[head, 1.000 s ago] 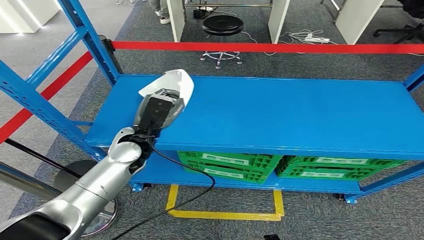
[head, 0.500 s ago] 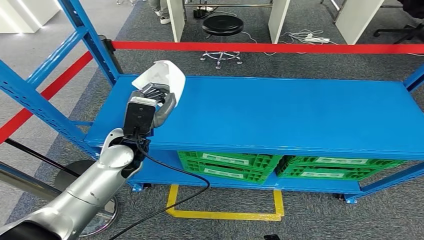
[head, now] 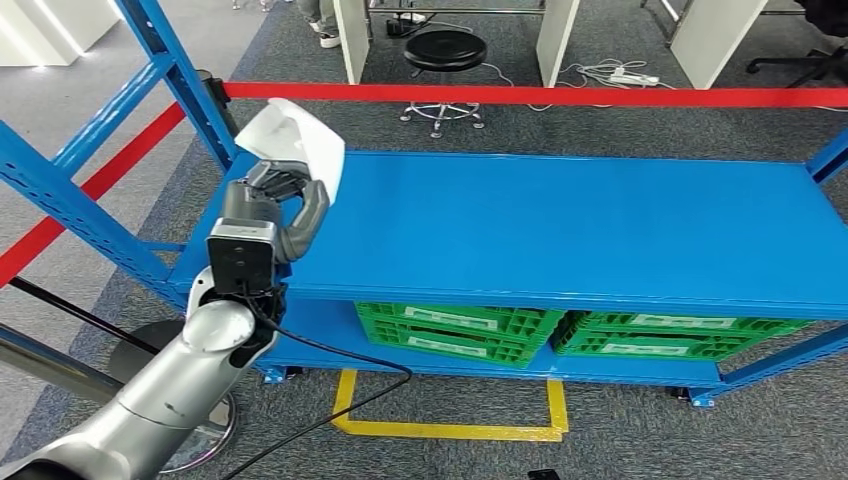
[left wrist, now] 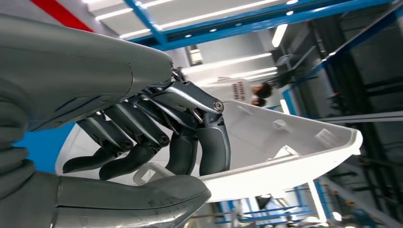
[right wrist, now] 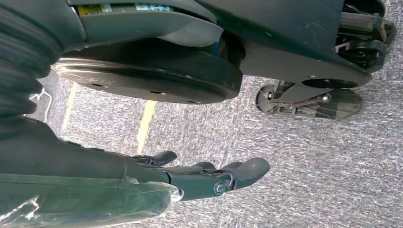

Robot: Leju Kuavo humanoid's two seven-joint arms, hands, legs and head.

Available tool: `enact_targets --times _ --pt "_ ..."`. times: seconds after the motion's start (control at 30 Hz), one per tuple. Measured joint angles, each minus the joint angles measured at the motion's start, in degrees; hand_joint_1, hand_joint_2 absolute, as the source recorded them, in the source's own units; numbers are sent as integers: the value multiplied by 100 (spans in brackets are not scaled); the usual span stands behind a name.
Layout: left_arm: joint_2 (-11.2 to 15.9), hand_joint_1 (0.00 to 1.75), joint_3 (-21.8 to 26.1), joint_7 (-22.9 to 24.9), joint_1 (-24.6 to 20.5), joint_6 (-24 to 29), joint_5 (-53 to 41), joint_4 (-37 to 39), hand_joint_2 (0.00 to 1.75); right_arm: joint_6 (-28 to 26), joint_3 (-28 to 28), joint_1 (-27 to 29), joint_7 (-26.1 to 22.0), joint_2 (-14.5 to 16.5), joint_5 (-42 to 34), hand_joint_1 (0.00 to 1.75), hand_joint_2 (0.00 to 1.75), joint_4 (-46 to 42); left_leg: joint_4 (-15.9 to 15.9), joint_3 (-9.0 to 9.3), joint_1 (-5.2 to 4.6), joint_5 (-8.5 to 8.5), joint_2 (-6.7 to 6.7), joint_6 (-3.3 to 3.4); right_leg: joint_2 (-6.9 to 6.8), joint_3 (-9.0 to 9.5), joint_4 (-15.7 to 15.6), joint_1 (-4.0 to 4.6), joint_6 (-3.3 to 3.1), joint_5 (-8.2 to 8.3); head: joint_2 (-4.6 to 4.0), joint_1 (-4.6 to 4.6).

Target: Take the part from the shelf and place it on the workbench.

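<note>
Part (head: 296,140), a white curved plastic shell, sits in the grip of the left hand (head: 275,205) in the upper left of the head view, raised above the left end of the blue shelf (head: 560,225). In the left wrist view the dark fingers (left wrist: 190,137) curl into the hollow inner side of the part (left wrist: 285,142) while the thick grey thumb (left wrist: 142,199) presses from the outer side, so the rim of the shell is clamped between them. The open side of the shell faces the hand, and small moulded pegs show on its inner wall. The left arm (head: 170,390) rises from the lower left of the head view, silver and bent at the wrist, with a black cable (head: 330,360) looping from the wrist toward the floor. The hand stands upright, its back toward the camera, the part jutting up beyond the fingertips.

The right hand (right wrist: 209,178) hangs over grey carpet, its fingers stretched out and apart, holding nothing.

Under the shelf top, green crates (head: 460,335) sit on the lower level. A red bar (head: 520,96) crosses behind the shelf, and a black stool (head: 445,50) stands beyond it.
</note>
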Motion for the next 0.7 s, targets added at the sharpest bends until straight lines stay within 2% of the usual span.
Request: enact_targets --times 0.57,0.7 --pt "90 175 -39 -85 107 5 -237 -341 175 10 2 0 0 0 7 0 175 0 0 0 0 0 0 0 0 0 0 0 0 0 0 -1" --pt "92 175 -41 32 159 -214 100 -368 175 -4 2 0 2 0 7 0 175 0 0 0 0 0 0 0 0 -1 0 0 0 0 0 0"
